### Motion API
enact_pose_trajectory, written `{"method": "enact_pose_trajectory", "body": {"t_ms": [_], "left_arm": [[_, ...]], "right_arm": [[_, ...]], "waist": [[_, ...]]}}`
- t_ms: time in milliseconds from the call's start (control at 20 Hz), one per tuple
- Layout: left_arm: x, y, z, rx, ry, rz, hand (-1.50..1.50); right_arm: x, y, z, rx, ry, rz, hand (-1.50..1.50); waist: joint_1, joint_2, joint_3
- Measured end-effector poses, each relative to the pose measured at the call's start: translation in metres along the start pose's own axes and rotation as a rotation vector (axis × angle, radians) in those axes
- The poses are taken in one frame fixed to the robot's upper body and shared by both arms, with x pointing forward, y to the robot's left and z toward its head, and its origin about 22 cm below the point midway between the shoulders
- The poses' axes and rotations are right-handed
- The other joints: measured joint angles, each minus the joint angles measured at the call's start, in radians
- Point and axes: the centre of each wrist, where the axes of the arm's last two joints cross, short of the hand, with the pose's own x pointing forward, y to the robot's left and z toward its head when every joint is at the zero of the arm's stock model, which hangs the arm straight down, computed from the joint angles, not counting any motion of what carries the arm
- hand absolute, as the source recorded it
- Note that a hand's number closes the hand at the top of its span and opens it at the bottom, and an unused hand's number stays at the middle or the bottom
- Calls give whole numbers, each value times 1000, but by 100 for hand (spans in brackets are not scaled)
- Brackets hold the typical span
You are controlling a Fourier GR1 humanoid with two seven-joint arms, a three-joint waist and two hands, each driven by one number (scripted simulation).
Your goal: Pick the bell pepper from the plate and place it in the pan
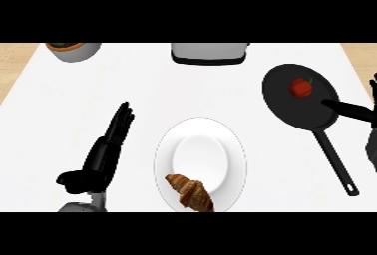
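One red bell pepper (pixel 301 87) sitting in black pan (pixel 294 99), one pan total. One white plate (pixel 225 134) holding one croissant (pixel 191 192). Left hand (pixel 103 154) flat, fingers straight, holding nothing. Right hand (pixel 361 112) at right edge, fingers spread, one over pan rim.

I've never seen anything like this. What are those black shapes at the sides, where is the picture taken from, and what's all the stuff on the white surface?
You are looking steeply down at a kitchen counter, as if from the robot's head. The black shapes are its two hands. The left hand rests open at the lower left, fingers straight, holding nothing. The right hand shows at the right edge, fingers stretched over the rim of a black pan, also holding nothing. A red bell pepper lies inside the pan. In the middle is a white plate with a croissant at its near edge. At the far edge stand a grey appliance and a bowl.
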Motion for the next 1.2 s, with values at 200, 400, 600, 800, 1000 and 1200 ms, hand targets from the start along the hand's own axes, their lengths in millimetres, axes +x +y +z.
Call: {"method": "enact_pose_trajectory", "body": {"t_ms": [200,400,600,800,1000,1200], "left_arm": [[2,4,1,4,6,2,0],[2,5,-1,12,9,3,0],[8,8,-1,17,12,-6,0],[5,8,1,21,10,-6,0],[2,13,5,21,7,-8,0],[3,11,3,20,0,-9,0]], "right_arm": [[-18,-13,14,78,-20,-39,-150],[-30,-20,28,118,-52,-38,-150],[-40,-27,44,133,-63,-26,-150],[-46,-37,57,155,-66,-14,-150],[-44,-33,69,166,-63,9,-150],[-46,-34,76,157,-66,38,-150]], "waist": [[-6,-4,-1],[-12,-6,-1],[-16,-8,-2],[-17,-8,-2],[-17,-8,-3],[-15,-8,-2]]}}
